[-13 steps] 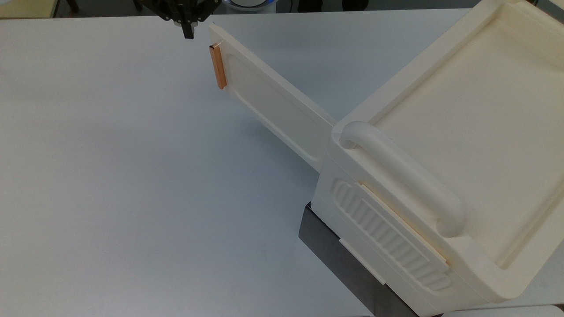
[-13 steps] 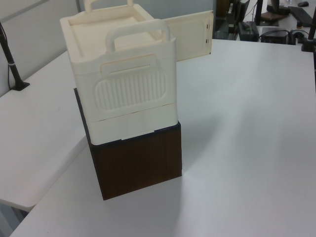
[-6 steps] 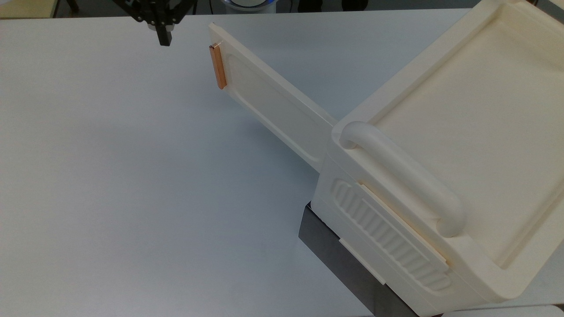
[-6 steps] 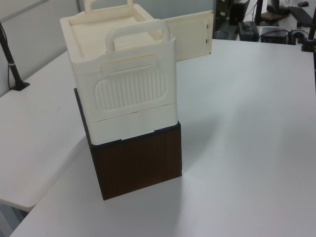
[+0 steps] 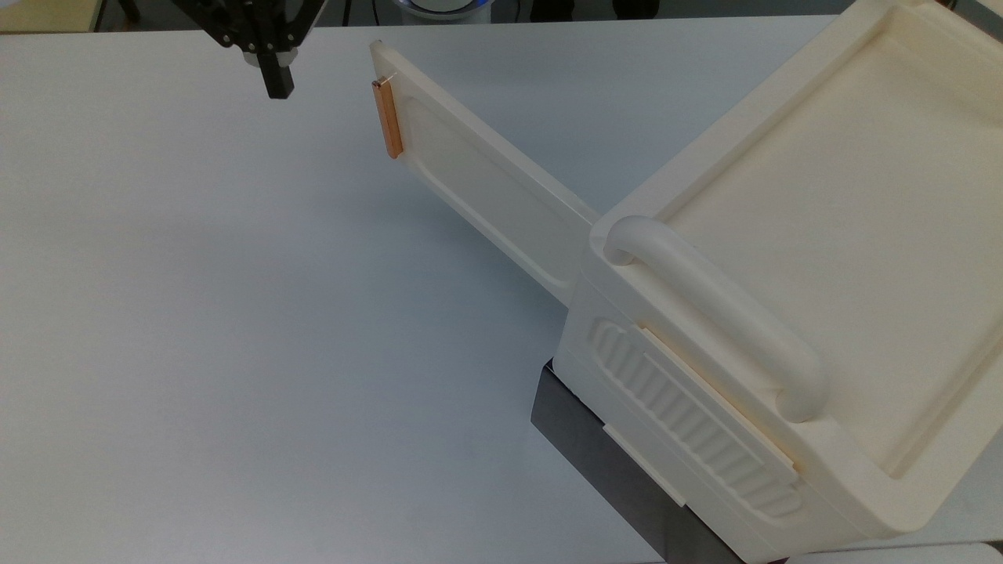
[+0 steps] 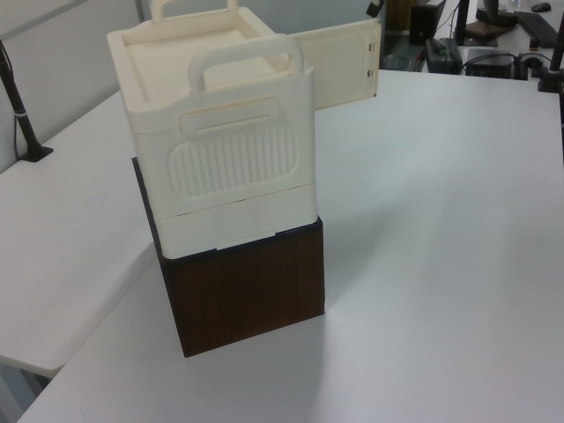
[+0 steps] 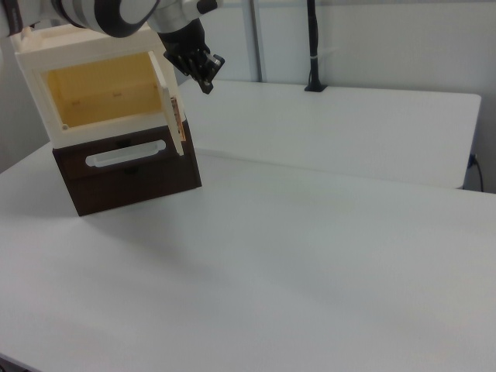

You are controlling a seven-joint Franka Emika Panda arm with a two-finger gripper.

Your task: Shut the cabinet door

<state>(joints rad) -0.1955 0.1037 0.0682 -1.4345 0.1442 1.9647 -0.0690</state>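
In the top view, the cabinet door (image 5: 478, 176) stands swung wide open from the cabinet (image 5: 791, 313) on the white bench (image 5: 235, 313). The end effector (image 5: 278, 82) hangs apart from the door's free end, on the top view's left of the copper strip (image 5: 387, 119); it is clenched.

In the left view, the door (image 6: 339, 62) juts out behind the cabinet (image 6: 220, 150).

In the right view, the end effector (image 7: 208, 80) hovers just beyond the open door (image 7: 172, 105), gripping nothing.

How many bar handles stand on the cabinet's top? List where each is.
2. One bar handle arches above the ribbed side panel; the other stands at the cabinet's far end, cut off by the left view's top edge.
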